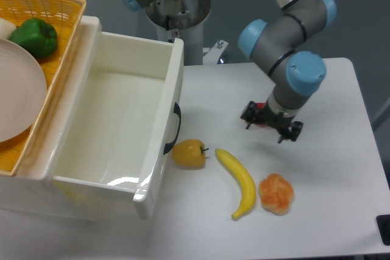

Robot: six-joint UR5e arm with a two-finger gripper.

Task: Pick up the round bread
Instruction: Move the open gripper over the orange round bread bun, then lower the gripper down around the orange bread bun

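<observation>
The round bread (276, 193) lies at the table's (347, 168) near edge, just beside the banana (237, 181) tip. Behind it hangs the gripper (271, 127), fingers spread and empty, with what may be the red pepper (261, 118) mostly hidden behind it. To do this well, bring the jaws down centred over the bun, straddling its lumpy width clear of the banana.
</observation>
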